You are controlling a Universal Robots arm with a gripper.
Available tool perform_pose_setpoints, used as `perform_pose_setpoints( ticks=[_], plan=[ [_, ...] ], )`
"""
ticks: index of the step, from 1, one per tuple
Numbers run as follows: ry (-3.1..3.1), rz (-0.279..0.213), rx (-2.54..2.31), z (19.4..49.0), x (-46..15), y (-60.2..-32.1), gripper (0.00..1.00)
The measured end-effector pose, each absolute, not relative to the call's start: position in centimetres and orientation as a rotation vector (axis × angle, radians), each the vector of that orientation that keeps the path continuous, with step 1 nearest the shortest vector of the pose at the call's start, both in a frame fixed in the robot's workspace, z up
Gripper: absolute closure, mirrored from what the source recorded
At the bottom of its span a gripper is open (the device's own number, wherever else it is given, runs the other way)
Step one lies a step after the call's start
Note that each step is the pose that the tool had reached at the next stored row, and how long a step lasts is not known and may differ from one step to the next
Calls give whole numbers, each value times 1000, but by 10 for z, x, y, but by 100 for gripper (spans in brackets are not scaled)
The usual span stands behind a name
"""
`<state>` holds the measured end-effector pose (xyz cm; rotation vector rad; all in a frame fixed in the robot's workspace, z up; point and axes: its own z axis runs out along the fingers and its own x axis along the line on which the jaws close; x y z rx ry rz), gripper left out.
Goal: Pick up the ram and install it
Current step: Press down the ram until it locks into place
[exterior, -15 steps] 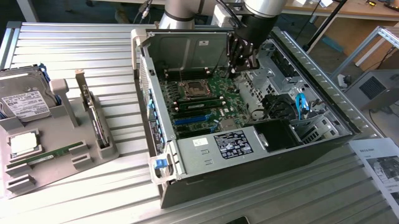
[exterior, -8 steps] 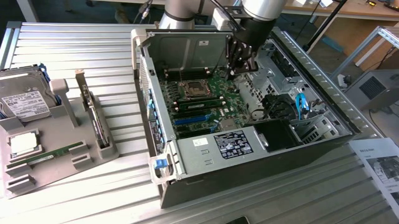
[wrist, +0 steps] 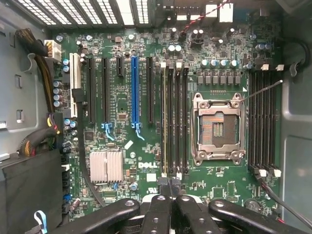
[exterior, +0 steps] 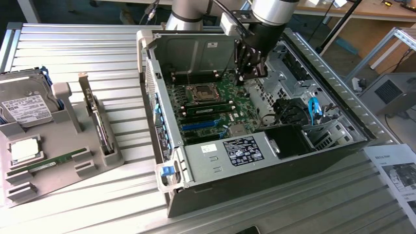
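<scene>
One ram (exterior: 47, 164), a long thin green stick, stands on its long edge in the grey holder (exterior: 65, 161) at the exterior view's left, far from my gripper. A second ram (wrist: 164, 122) stands edge-on in a memory slot of the motherboard (wrist: 122, 97), between the blue slot (wrist: 135, 87) and the CPU socket (wrist: 217, 127); in the exterior view this seated ram (exterior: 209, 109) shows as a green strip. My gripper (exterior: 251, 77) hangs inside the open computer case, above the board. In the wrist view my gripper (wrist: 170, 187) is shut with nothing visible between its fingers, over the end of the memory slots.
The holder also carries a hard drive (exterior: 23, 105), a square silvery CPU chip (exterior: 25, 148) and an upright expansion card (exterior: 99, 122). Case walls (exterior: 153, 97), black cables (exterior: 289, 112) and a power supply (exterior: 240, 148) crowd the board. A paper sheet (exterior: 396, 170) lies at the exterior view's right.
</scene>
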<state>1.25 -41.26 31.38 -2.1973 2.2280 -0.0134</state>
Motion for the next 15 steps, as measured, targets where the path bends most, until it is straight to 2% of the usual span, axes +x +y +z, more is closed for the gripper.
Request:
perform_pose_setpoints(
  ticks=[15],
  plan=[
    [2228, -13, -2197, 298, 13, -413, 89]
  ],
)
